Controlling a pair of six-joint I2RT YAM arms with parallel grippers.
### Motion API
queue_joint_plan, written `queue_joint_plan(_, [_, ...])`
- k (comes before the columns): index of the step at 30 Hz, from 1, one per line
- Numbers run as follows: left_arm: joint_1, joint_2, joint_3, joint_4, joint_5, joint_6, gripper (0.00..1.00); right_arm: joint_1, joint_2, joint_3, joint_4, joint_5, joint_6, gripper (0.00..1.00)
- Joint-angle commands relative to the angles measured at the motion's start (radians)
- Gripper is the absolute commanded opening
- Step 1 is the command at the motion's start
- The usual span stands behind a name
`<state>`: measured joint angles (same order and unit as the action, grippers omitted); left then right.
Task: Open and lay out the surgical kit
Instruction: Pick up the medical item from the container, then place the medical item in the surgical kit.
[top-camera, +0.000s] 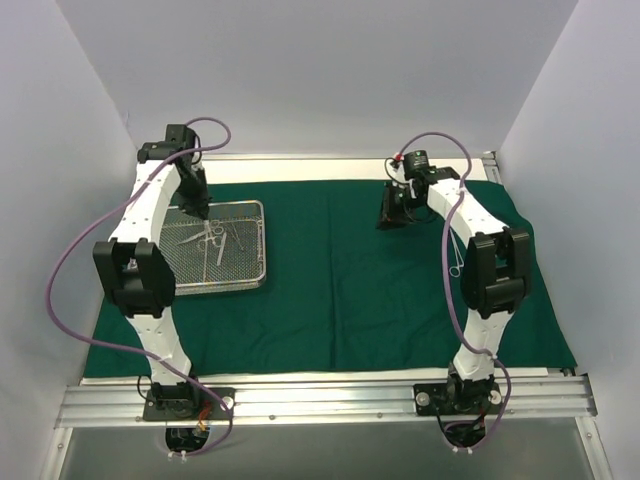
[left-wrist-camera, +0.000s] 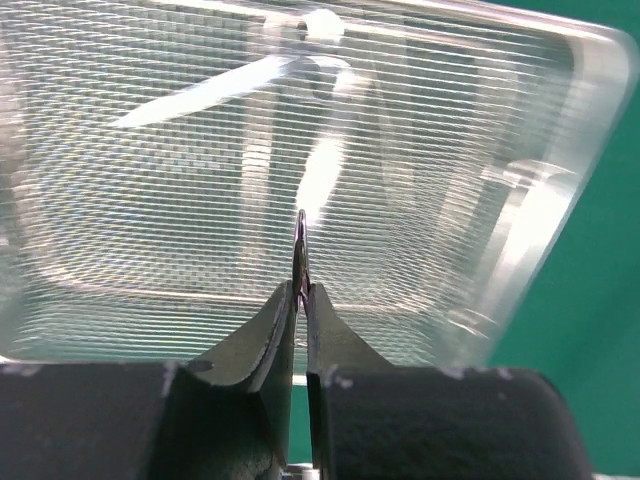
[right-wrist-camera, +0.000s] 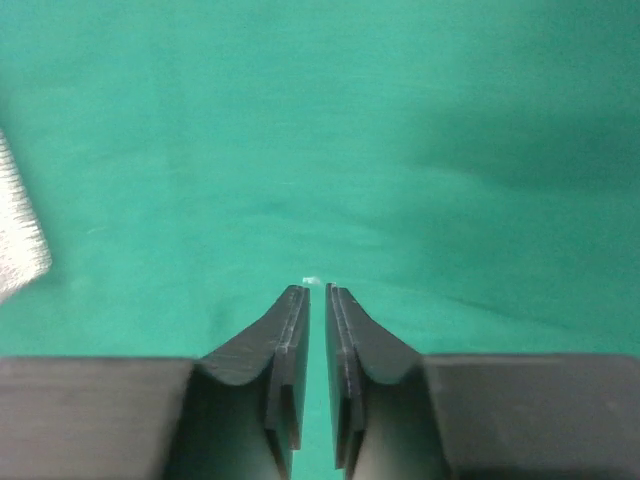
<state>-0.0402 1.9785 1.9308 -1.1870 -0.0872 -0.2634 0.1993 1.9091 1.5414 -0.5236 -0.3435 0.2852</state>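
Note:
The dark green cloth (top-camera: 360, 290) lies spread flat over the table. On its left part stands the silver wire-mesh tray (top-camera: 262, 250), with several slim steel instruments (top-camera: 212, 236) inside. My left gripper (top-camera: 199, 210) hangs over the tray's far side. In the left wrist view its jaws (left-wrist-camera: 301, 288) are shut on a thin steel instrument (left-wrist-camera: 301, 240) that sticks up edge-on from the tips, above the mesh tray (left-wrist-camera: 560, 180). My right gripper (top-camera: 392, 218) is low over bare cloth at the back right. Its jaws (right-wrist-camera: 315, 290) stand a narrow gap apart, with nothing between them.
A thin steel piece (top-camera: 452, 258) lies on the cloth beside the right arm. White walls close in the table on three sides. A metal rail (top-camera: 320, 395) runs along the near edge. A blurred silver edge (right-wrist-camera: 15, 235) shows at the left of the right wrist view.

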Motion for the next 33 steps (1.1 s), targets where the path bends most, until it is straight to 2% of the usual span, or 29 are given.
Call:
queue_joint_plan(1, [-0.070, -0.107, 0.007, 0.090, 0.260, -0.109, 0.02, 0.055, -0.050, 0.048, 0.055, -0.242, 0.002, 0.20])
queue_joint_plan(5, [-0.125, -0.174, -0.080, 0.263, 0.560, -0.232, 0.02, 0.135, -0.039, 0.082, 0.198, -0.461, 0.032, 0.31])
queue_joint_plan(9, [-0.167, -0.231, -0.159, 0.415, 0.697, -0.324, 0.02, 0.201, -0.062, 0.088, 0.345, -0.595, 0.109, 0.48])
queue_joint_plan(13, [-0.196, -0.260, -0.220, 0.515, 0.767, -0.367, 0.02, 0.204, -0.073, 0.086, 0.509, -0.686, 0.219, 0.54])
queue_joint_plan(15, [-0.202, -0.273, -0.243, 0.564, 0.806, -0.390, 0.02, 0.204, -0.062, 0.098, 0.537, -0.718, 0.264, 0.56])
queue_joint_plan(19, [-0.230, -0.273, -0.256, 0.635, 0.862, -0.416, 0.02, 0.221, -0.059, 0.079, 0.684, -0.779, 0.350, 0.58])
queue_joint_plan(24, [-0.260, -0.282, -0.266, 0.719, 0.905, -0.451, 0.02, 0.226, -0.067, 0.045, 0.776, -0.824, 0.431, 0.58])
queue_joint_plan(28, [-0.265, -0.279, -0.274, 0.753, 0.925, -0.470, 0.02, 0.229, -0.073, -0.009, 0.891, -0.850, 0.506, 0.53])
queue_joint_plan(29, [-0.265, -0.279, -0.276, 0.759, 0.929, -0.471, 0.02, 0.227, -0.079, -0.018, 0.913, -0.851, 0.523, 0.49])
queue_joint_plan(33, [-0.263, -0.276, -0.266, 0.762, 0.937, -0.474, 0.02, 0.230, -0.081, -0.053, 0.999, -0.867, 0.575, 0.46])
